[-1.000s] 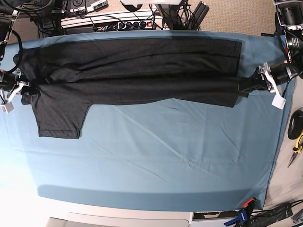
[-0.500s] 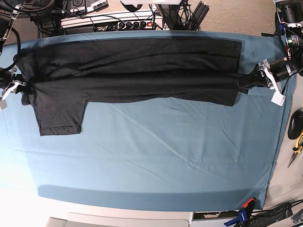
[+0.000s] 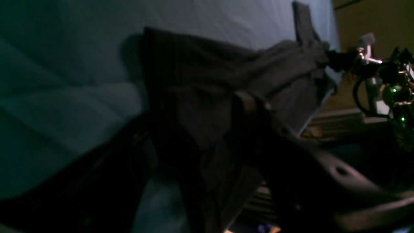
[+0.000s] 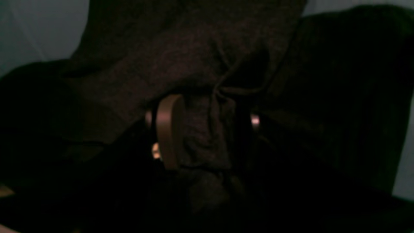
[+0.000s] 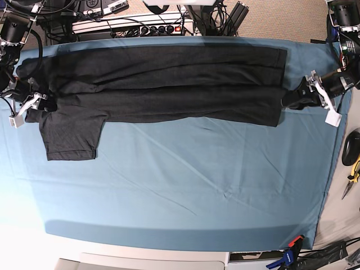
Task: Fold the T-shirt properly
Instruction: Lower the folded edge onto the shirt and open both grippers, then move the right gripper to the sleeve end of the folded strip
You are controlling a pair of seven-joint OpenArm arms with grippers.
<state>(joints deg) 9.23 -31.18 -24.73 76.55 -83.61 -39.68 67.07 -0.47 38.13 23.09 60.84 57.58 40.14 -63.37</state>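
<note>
The black T-shirt [image 5: 169, 84] lies stretched across the far half of the table, folded lengthwise, with one sleeve [image 5: 70, 135] sticking out toward the front at the left. My left gripper [image 5: 289, 101] is at the shirt's right end, low on the cloth. In the left wrist view its jaws [image 3: 194, 116] stand apart, with the dark fabric [image 3: 210, 71] lying slack between them. My right gripper [image 5: 39, 105] is at the shirt's left end. Its fingers [image 4: 168, 129] are spread, and a bunch of the shirt [image 4: 194, 48] sits loosely between them.
A blue table cloth [image 5: 197, 185] covers the table. A power strip and cables [image 5: 135, 25] run behind the far edge. Hand tools [image 5: 353, 169] lie off the right side and a clamp [image 5: 289, 253] sits at the front right corner.
Both grippers, shut on the shirt's ends before, now have their jaws apart. The raised middle fold has settled flatter onto the table. The right gripper has shifted slightly inward.
</note>
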